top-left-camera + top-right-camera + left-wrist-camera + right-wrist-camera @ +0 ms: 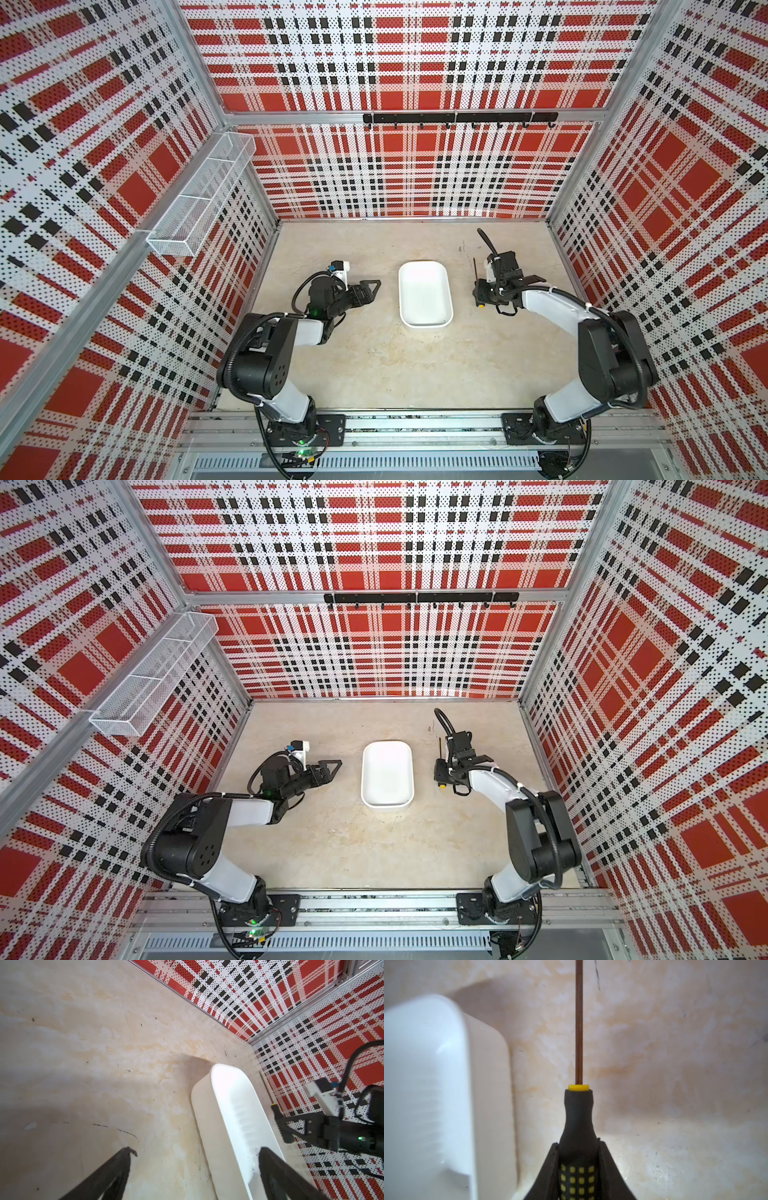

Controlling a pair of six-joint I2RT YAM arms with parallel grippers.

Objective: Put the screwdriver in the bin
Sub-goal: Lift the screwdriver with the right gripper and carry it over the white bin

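the right gripper is clamped on the screwdriver handle, just beside the empty white bin, toward the worktop right edge. grasp looks done; lifting over the rim and releasing remain. the left gripper is spread apart, empty.

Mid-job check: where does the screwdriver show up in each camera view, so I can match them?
In a top view: screwdriver just right of the bin, shaft toward the back wall.
In a top view: screwdriver again right of the bin.
Left wrist: screwdriver beyond the bin, along its far side.
Right wrist: screwdriver centred, handle clamped in the right gripper, bin alongside.
Shared landmark: the white bin.
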